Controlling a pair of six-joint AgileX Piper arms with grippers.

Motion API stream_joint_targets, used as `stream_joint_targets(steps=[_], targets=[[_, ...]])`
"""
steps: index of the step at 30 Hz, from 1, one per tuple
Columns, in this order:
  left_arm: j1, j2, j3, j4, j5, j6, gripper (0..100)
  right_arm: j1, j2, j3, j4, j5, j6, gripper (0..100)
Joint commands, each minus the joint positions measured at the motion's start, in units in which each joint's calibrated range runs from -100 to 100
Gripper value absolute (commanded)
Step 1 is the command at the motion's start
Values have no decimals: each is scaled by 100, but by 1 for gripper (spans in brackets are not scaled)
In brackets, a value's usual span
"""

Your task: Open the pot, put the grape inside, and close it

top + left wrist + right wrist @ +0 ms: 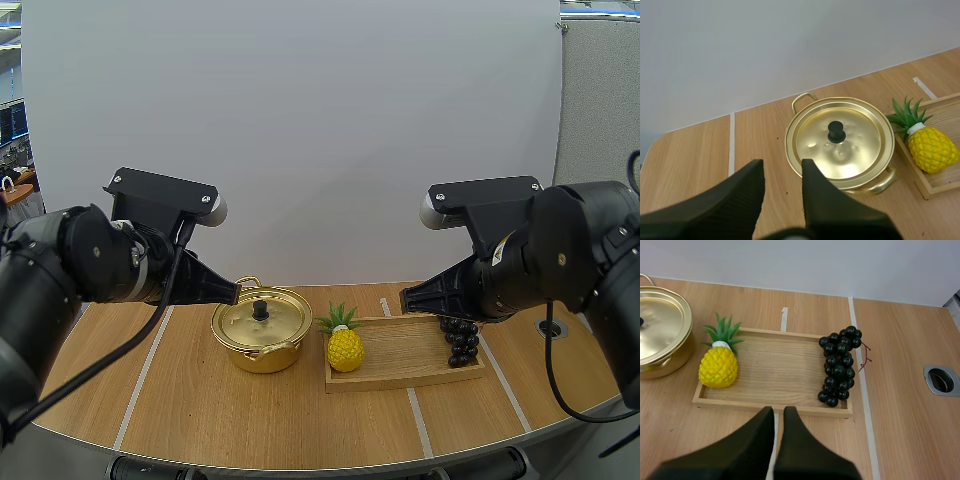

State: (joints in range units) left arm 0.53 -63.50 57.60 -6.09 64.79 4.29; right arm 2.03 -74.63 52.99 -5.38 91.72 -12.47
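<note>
Left gripper (782,170): arm reaching forward and down, hovering near the lidded pot (840,145), fingers standing apart, empty. Right gripper (779,412): hanging over the tray (770,403), fingers nearly closed, empty. Grapes (839,365): lying in the tray, at the end away from the pot.

Gold pot (262,355) with black knob (836,131), black grapes (839,365), yellow pineapple (718,370), pale wooden tray (780,365)

Ahead of your left gripper (782,167), its fingers (740,195) matt black and ribbed, sits a polished gold metal pot (860,184) with a dull black knob (836,132). Past your right gripper (779,411), glossy black grapes (838,365) lie on a smooth-grained wooden tray (780,367).
</note>
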Motion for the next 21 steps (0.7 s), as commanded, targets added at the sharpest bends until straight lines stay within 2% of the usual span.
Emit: stream_joint_targets(steps=[1,3,5,6,7,11,17,21], targets=[[-3,533,-38,-216,-649,243,66,-23,449,-42,-234,-332,20,48],[-3,601,-38,-333,-694,378,78,-23,465,-42,-336,-374,20,62],[-3,662,-38,-443,-710,512,90,-23,475,-42,-449,-401,20,85],[-3,677,-38,-518,-710,558,94,-23,475,-42,-544,-447,20,100],[-3,710,-38,-662,-710,672,100,-23,475,-42,-606,-448,20,100],[-3,1194,-38,-1468,-477,1306,100,-23,475,-42,-565,-530,21,100],[-3,1671,-38,-1425,-505,1464,100,-23,475,-42,-565,-530,21,100],[-3,1734,-151,-1436,-236,2134,100,-23,475,-42,-565,-530,21,100]])
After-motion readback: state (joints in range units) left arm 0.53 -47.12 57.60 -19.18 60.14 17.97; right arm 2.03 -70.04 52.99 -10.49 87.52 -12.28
